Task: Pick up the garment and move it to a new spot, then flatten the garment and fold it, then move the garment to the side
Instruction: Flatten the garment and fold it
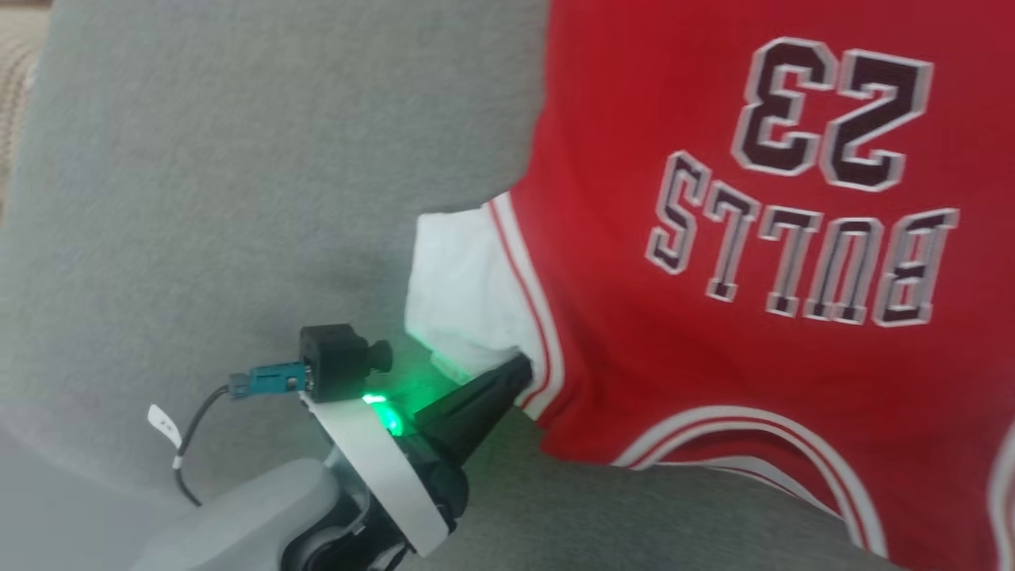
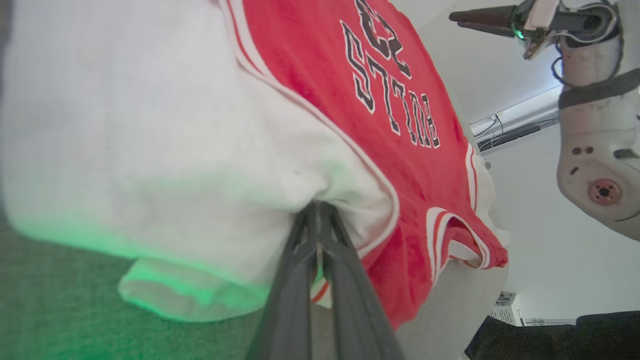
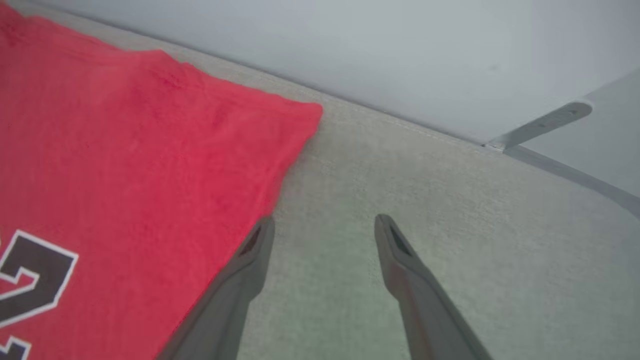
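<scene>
While its left claw (image 1: 522,369) pinches shut on a bunched white sleeve, a two-armed robot works on one red soft-fabric garment (image 1: 714,317) with white sleeves, red-and-white striped trim and black, white-outlined lettering. The garment lies on the right half of a grey, felt-like surface (image 1: 238,198). Its print reads upside down from the robot's side: two numerals, "23", on the far side and five block letters, "BULLS", nearer. A curved triple stripe edges the neckline.

The two long dark fingers (image 2: 300,280) of the left claw are pressed together, with white knit fabric gathered between their tips at the garment's near-left edge. One green light (image 1: 381,406) glows on that wrist and tints the cloth beside it. One small black box-shaped camera module (image 1: 337,361) sits on the wrist, with one thin black cable (image 1: 194,428) trailing from it.

The right claw (image 3: 324,225) hangs with its two tapered fingers spread wide and holds nothing. It is over bare grey surface at the garment's far-right corner. One finger (image 3: 250,260) lines up with the red edge in the wrist view but is above it, not touching.
</scene>
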You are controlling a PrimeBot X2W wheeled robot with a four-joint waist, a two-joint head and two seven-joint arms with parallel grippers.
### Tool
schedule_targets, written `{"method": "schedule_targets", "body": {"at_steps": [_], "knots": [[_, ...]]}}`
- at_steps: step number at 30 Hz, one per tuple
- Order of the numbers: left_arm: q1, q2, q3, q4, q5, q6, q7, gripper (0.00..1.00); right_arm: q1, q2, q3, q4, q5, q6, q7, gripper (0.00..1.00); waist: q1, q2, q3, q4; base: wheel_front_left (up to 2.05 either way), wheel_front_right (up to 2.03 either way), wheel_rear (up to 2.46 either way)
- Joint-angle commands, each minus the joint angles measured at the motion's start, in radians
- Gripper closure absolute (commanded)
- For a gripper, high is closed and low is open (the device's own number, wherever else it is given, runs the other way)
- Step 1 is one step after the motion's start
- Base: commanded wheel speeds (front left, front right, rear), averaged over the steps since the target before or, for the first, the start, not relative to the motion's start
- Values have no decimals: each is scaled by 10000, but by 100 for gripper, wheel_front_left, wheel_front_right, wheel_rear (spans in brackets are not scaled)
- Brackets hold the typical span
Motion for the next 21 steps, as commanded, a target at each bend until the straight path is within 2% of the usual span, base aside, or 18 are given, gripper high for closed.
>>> {"method": "schedule_targets", "body": {"at_steps": [1, 6, 11, 12, 13, 14, 18, 21], "knots": [[-19, -50, -68, 82, 51, -14, -23, 100, -476, 85, 183, 396, -229, -1, 156, 0, 1, 0, 598, 542, 0, 0, 0], [-100, -133, 77, 62, 134, 9, -1, 100, -2102, 707, 410, 2156, -955, -1, 1092, 0, 1, 0, 1072, 700, 0, 0, 0], [-157, -250, 98, 73, 189, 19, 2, 100, -2721, 1062, 460, 3219, -1587, -1, 1615, 0, 1, 0, 1260, 756, 0, 0, 0], [-187, -260, 104, 70, 180, 21, 2, 100, -2786, 1120, 446, 3338, -1658, -1, 1557, 58, 1, 0, 1266, 755, 0, 0, 0], [-187, -260, 104, 70, 180, 21, 2, 100, -2786, 1120, 446, 3338, -1658, -1, 1557, 58, 1, 0, 1266, 755, 0, 0, 0], [-242, -242, 207, 110, 194, 21, 2, 100, -2802, 1187, 468, 3478, -1638, -1, 1399, 100, 1, 0, 1227, 714, 0, 0, 0], [-179, -167, 495, 192, 227, 21, -1, 100, -2702, 1149, 528, 3564, -1458, -1, 1013, 100, 1, 0, 1011, 541, 0, 0, 0], [27, -15, 776, 239, 212, 21, -6, 100, -2369, 1103, 826, 3345, -913, -1, 722, 100, 1, 0, 637, 241, 0, 0, 0]]}}
